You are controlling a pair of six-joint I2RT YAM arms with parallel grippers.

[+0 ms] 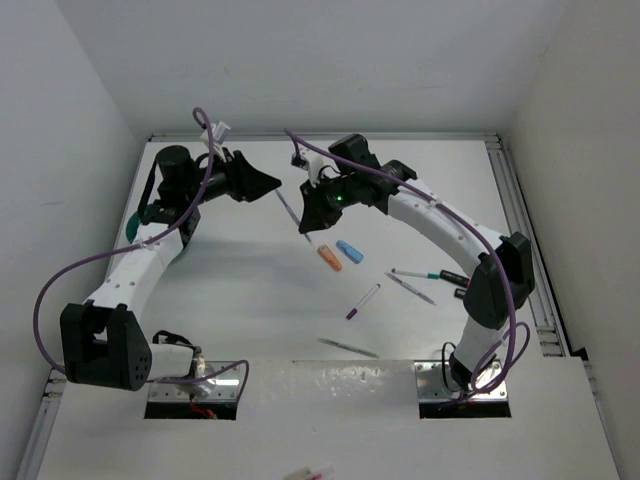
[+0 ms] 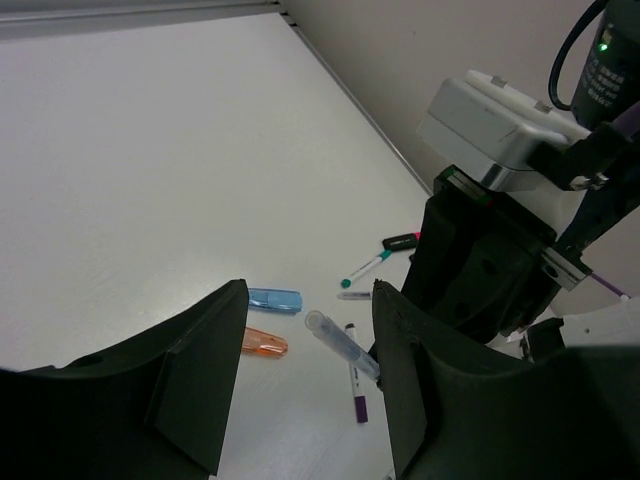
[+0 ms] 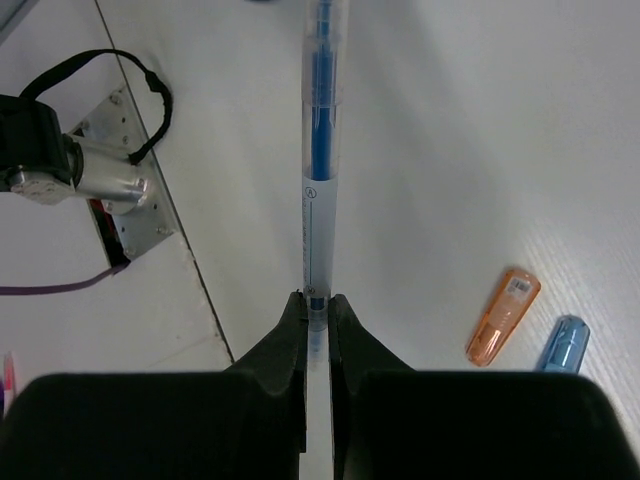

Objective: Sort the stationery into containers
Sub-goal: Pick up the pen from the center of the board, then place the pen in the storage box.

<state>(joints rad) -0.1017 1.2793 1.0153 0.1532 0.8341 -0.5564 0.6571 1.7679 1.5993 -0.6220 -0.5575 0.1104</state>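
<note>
Clear-barrelled blue pen points straight up the frame, its end pinched by right gripper; left gripper spread, empty.

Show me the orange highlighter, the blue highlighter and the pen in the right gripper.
orange highlighter (image 3: pixel 503 316): right wrist view, middle of its body
blue highlighter (image 3: pixel 565 343): right wrist view, middle of its body
pen (image 3: pixel 318 170): right wrist view, clear barrel

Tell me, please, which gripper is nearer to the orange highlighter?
Right. The right gripper, holding a clear blue pen, is just beyond the orange highlighter; the left gripper, open, is farther off to the left.
</note>
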